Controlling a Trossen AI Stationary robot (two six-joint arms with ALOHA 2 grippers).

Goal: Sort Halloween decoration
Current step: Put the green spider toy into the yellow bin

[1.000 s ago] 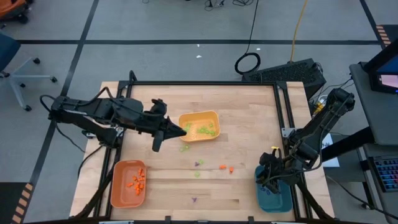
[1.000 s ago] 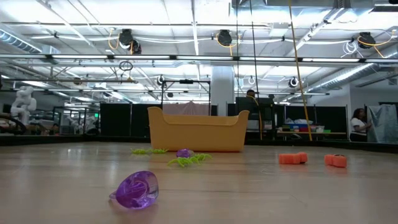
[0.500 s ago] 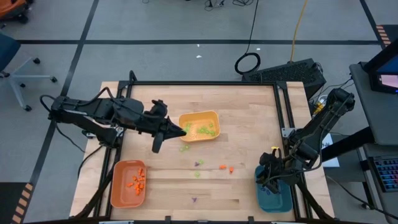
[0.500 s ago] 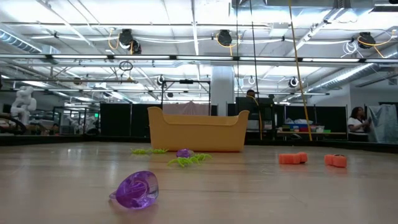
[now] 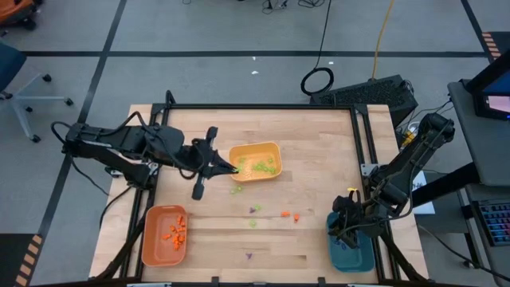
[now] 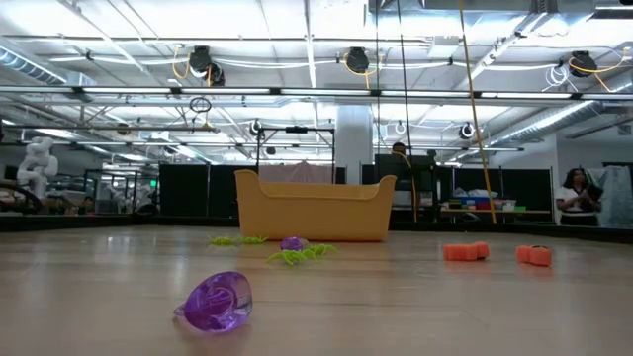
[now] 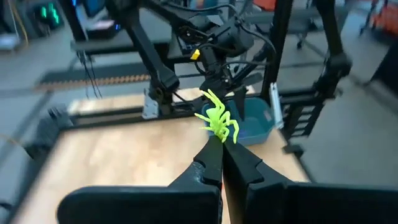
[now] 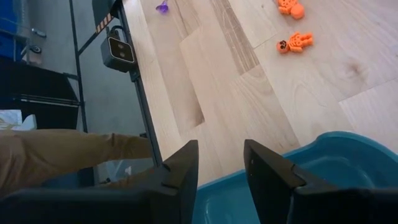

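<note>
The wooden table point(image 5: 319, 159) carries three trays: yellow tray point(image 5: 256, 162) in the middle toward the far side, orange tray point(image 5: 164, 234) at the near left, teal tray point(image 5: 351, 249) at the near right. The left gripper point(image 5: 231, 168) hovers at the yellow tray's left rim, fingers clamped tight on a light green spider point(image 7: 217, 118) that sticks up from the very tips. That's a thin hold on spindly legs, so any jolt could flick it out short of the tray, or a leg could snag a finger on release. The right gripper point(image 8: 219, 163) waits over the teal tray, fingers partly apart with nothing between them. Loose on the boards: a green piece point(image 5: 236, 190) just near of the yellow tray, a purple ring point(image 6: 215, 301) close to the near edge, two orange figures point(image 8: 294, 41) mid-table. A low sweep by the arm could scatter those.
</note>
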